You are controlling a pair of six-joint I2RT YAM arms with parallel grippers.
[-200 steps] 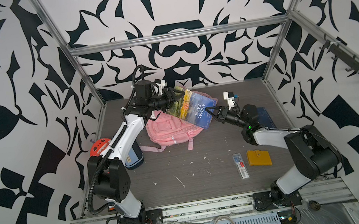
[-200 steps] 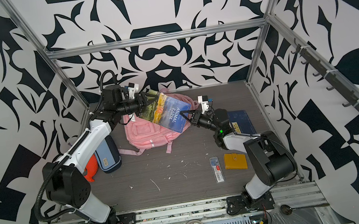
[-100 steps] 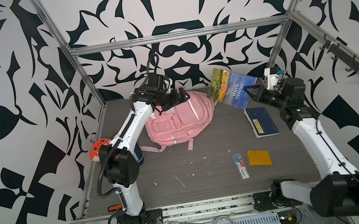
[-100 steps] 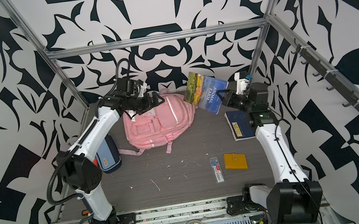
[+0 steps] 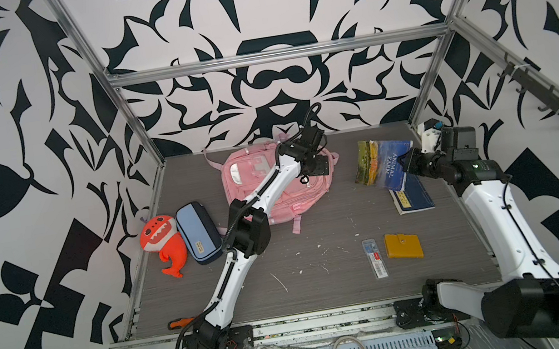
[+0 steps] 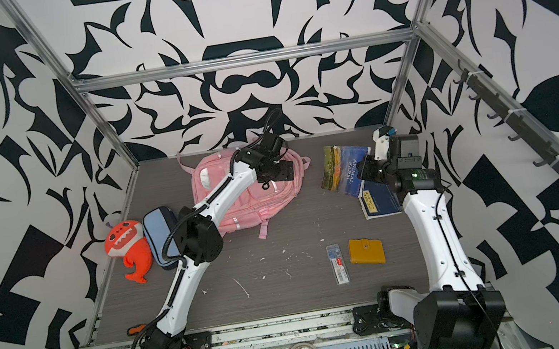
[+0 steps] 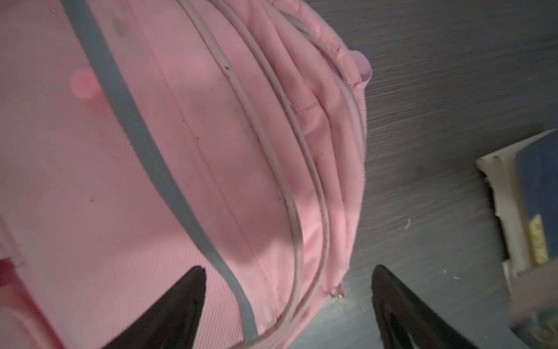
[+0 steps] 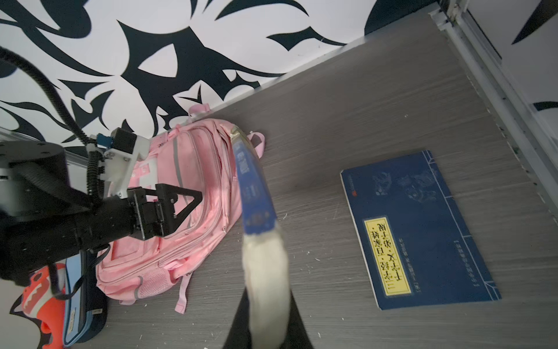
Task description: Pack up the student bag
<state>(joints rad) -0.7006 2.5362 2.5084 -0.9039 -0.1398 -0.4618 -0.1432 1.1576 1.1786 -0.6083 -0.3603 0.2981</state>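
The dark grey wood-grain tabletop (image 5: 325, 288) carries the pink student backpack (image 5: 293, 201), which lies flat near the back wall with a strap end trailing on the surface. On the left arm's side of the backpack lies a blue-and-navy zip pencil case (image 5: 198, 232), with an orange-red toothy plush toy (image 5: 164, 241) against its far side. Well apart on the backpack's other side a navy book with a yellow title label (image 5: 414, 196) lies flat. Farther from the backpack toward the arm bases, a yellow snap wallet (image 5: 403, 245) and a slim clear case (image 5: 375, 258) sit just beside each other among scattered white scraps (image 5: 279, 281).

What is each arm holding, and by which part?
Right jaws: paperback, pinched at its page edge near the title. Left jaws: open over the backpack, nothing held.
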